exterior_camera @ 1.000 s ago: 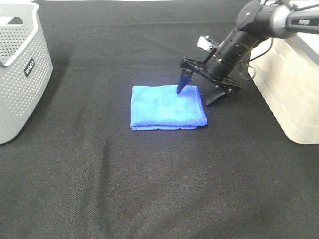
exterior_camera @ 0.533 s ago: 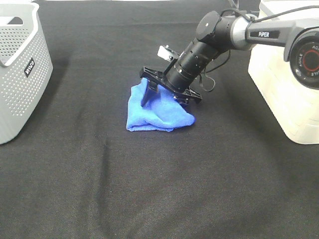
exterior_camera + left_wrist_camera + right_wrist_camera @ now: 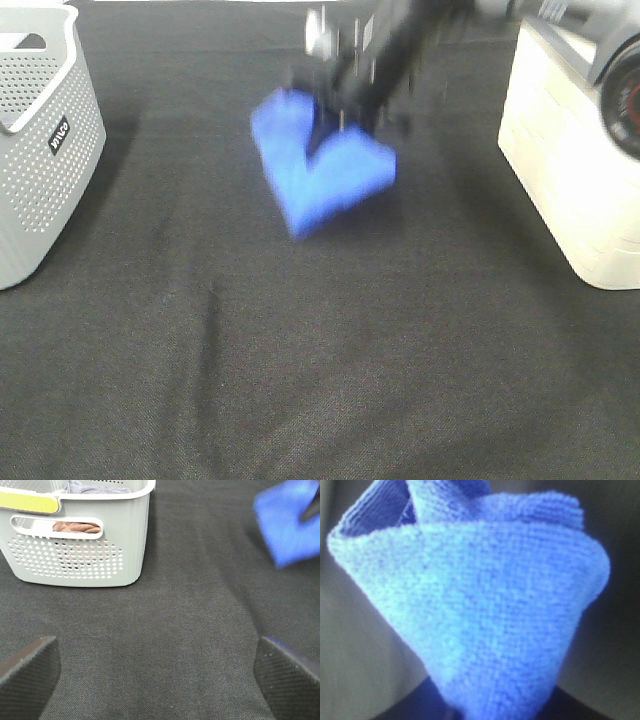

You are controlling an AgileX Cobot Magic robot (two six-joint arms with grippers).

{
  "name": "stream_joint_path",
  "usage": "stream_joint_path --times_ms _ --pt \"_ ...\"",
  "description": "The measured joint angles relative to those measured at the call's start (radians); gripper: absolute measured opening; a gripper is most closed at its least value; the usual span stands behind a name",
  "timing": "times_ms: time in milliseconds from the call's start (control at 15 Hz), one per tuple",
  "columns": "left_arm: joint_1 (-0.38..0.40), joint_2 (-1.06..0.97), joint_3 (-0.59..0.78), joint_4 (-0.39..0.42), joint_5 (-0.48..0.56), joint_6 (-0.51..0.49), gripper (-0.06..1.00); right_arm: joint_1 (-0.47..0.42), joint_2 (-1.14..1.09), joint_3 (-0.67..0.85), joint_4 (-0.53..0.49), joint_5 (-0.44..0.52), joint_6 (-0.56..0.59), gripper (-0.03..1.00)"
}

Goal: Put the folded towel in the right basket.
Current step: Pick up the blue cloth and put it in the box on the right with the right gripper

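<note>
Cream right basket (image 3: 565, 170): contents not visible.
Grey left basket (image 3: 80, 560): well apart from right basket; holds cloth items (image 3: 75, 527).
Folded towel (image 3: 325, 175): soft, light, droops; airborne near right basket; best gripped across the folded edge.
Right gripper (image 3: 335, 110): clamped on towel, blurred.
Left gripper (image 3: 157, 675): fingers wide apart, empty.

Right arm (image 3: 400, 45) enters from the top right of the high view and reaches left to about mid-frame, wrist angled down, all of it heavily motion-blurred. Right gripper (image 3: 338, 112) is clamped on the towel (image 3: 325, 175); its own wrist view shows only a dark sliver of the gripper beneath the cloth, so finger detail can't be read. Left gripper (image 3: 159, 672) points forward and down with jaws spread wide, the two dark textured fingers (image 3: 27, 672) sitting at opposite corners of its wrist view.
</note>
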Motion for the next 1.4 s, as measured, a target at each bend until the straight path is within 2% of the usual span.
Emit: stream_joint_path --times_ms 133,267,533,733,1000,1067,1133,1267,1333,1400 --pt "0.000 0.000 0.000 0.000 0.000 0.000 0.97 -0.006 -0.072 -0.134 -0.076 0.004 0.033 0.22" --pt "0.000 0.000 0.000 0.000 0.000 0.000 0.97 -0.023 -0.110 -0.172 -0.098 0.005 0.049 0.22" --pt "0.000 0.000 0.000 0.000 0.000 0.000 0.97 -0.291 -0.318 -0.167 -0.177 0.007 0.058 0.22" --pt "0.000 0.000 0.000 0.000 0.000 0.000 0.97 -0.509 -0.401 -0.072 -0.230 0.010 0.056 0.22" --pt "0.000 0.000 0.000 0.000 0.000 0.000 0.97 -0.600 -0.371 0.100 -0.336 0.013 0.037 0.22" --pt "0.000 0.000 0.000 0.000 0.000 0.000 0.97 -0.603 -0.327 0.137 -0.352 0.020 0.045 0.31" --pt "0.000 0.000 0.000 0.000 0.000 0.000 0.97 -0.603 -0.327 0.137 -0.352 0.020 0.045 0.31" --pt "0.000 0.000 0.000 0.000 0.000 0.000 0.97 -0.603 -0.280 0.147 -0.355 0.019 0.050 0.76" --pt "0.000 0.000 0.000 0.000 0.000 0.000 0.97 -0.603 -0.275 0.148 -0.355 0.019 0.050 0.87" --pt "0.000 0.000 0.000 0.000 0.000 0.000 0.97 -0.603 -0.275 0.148 -0.355 0.019 0.051 0.92"
